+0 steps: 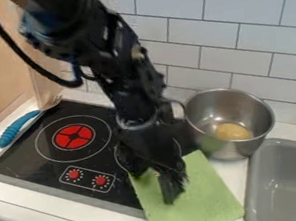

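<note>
Green cloth [204,196] under black gripper [156,184], across stove [22,162] edge, near steel pot [217,150]

The cloth [201,199] is light green, slightly mottled and roughly rectangular, its longer sides running from far to near. It lies spread flat, partly hidden toward its far left, overlapping the right edge of the stove [31,151] and resting on the white desk [226,171] beside the sink [252,191].

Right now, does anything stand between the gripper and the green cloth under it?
Nothing visible does. The gripper is directly over the green cloth. The metal pot is by the cloth's wall-side end, off to one side of the gripper. Whether gripper and cloth touch, I cannot tell.
</note>
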Robot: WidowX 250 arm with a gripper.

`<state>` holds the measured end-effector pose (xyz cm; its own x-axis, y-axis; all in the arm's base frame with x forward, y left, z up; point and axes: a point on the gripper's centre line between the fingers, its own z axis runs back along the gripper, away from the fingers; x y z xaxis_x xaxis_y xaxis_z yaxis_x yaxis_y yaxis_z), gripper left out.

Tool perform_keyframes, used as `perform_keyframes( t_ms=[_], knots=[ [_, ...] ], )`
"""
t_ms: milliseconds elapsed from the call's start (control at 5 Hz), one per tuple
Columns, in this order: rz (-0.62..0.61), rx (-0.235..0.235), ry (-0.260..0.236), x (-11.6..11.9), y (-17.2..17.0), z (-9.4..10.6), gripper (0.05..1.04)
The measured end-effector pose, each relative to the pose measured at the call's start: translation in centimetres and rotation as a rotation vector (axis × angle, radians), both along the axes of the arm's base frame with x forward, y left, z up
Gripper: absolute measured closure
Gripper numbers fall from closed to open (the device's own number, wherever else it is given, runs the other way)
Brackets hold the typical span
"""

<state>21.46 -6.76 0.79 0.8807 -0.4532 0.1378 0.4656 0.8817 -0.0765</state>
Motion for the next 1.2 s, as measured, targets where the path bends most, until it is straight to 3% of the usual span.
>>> perform_keyframes(
  t_ms=[600, 1200],
  knots=[
    [-0.028, 0.04, 0.012, 1.3, -0.4, -1.0, 0.085],
    [0.106, 0.065, 0.017, 2.7, 5.7, -0.5, 0.085]
  ],
)
